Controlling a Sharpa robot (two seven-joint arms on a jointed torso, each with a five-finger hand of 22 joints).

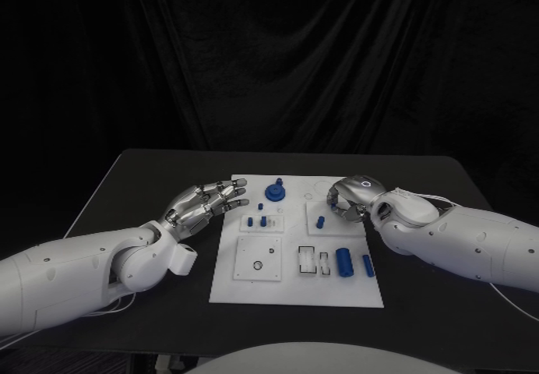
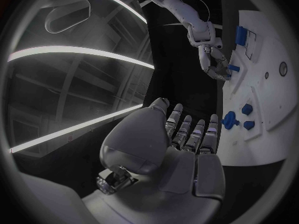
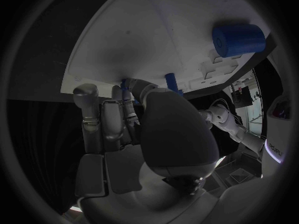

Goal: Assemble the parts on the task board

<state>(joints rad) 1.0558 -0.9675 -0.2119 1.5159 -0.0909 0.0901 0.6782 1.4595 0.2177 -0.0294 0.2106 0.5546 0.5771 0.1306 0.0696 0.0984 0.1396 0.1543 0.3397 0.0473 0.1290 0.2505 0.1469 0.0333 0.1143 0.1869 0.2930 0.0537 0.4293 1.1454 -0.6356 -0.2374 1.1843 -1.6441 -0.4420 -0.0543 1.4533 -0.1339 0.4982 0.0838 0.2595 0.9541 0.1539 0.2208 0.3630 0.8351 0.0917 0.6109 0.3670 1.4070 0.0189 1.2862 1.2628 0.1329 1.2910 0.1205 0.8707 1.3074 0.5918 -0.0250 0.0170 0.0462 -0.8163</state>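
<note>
The task board [image 1: 294,288] lies mid-bench [image 1: 146,167], with bare bench on every side of it. The left hand [image 1: 206,204] hovers at the board's left edge, fingers apart, blocking that approach. The right hand [image 1: 348,199] sits over the board's far right corner, fingers curled in. Between the two hands stands an upright blue knob [image 1: 275,191] at the board's far edge, with small blue pegs [image 1: 263,221] just nearer. Two blue cylinders [image 1: 343,262] lie toward the board's near right; its near edge is open.
</note>
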